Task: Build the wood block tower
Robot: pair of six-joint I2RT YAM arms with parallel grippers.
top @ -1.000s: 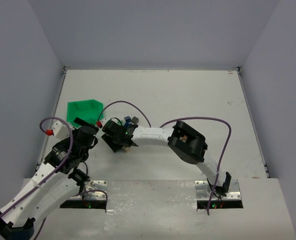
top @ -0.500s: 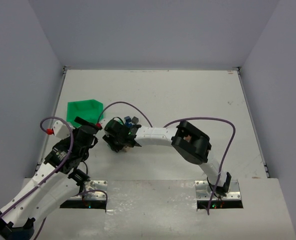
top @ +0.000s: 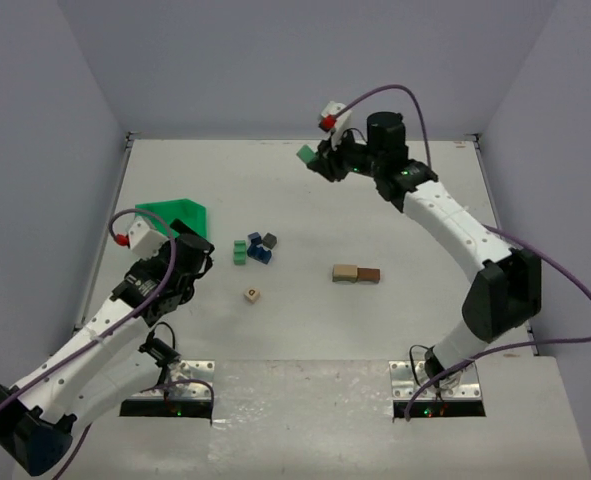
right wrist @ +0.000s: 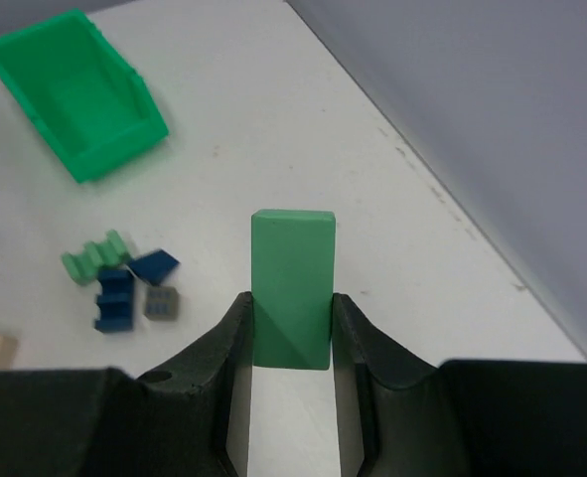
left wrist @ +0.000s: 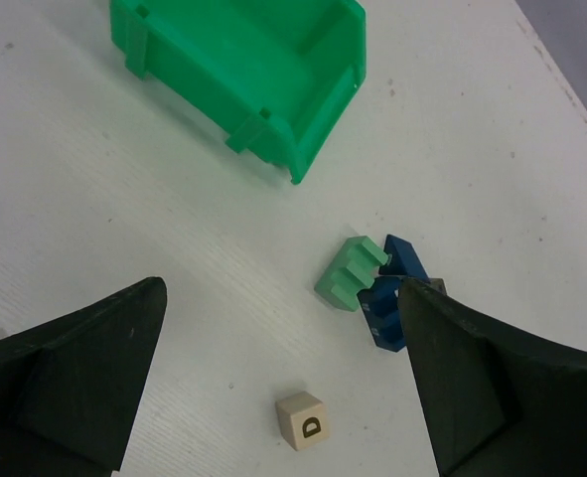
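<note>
My right gripper (top: 315, 160) is raised over the far middle of the table, shut on a plain green block (top: 305, 154); the block stands upright between the fingers in the right wrist view (right wrist: 292, 283). A tan bar and a brown bar (top: 356, 273) lie end to end at the table's middle. No stack stands. A ridged green block (top: 240, 252), blue pieces (top: 260, 250) and a small grey cube (top: 270, 240) lie clustered to the left. My left gripper (left wrist: 281, 328) is open and empty to the left of a tan D cube (left wrist: 304, 419).
A green plastic bin (top: 172, 217) sits at the left edge, just beyond my left gripper (top: 193, 250). The tan D cube (top: 251, 295) lies apart, in front of the cluster. Walls close in the table at the back and both sides.
</note>
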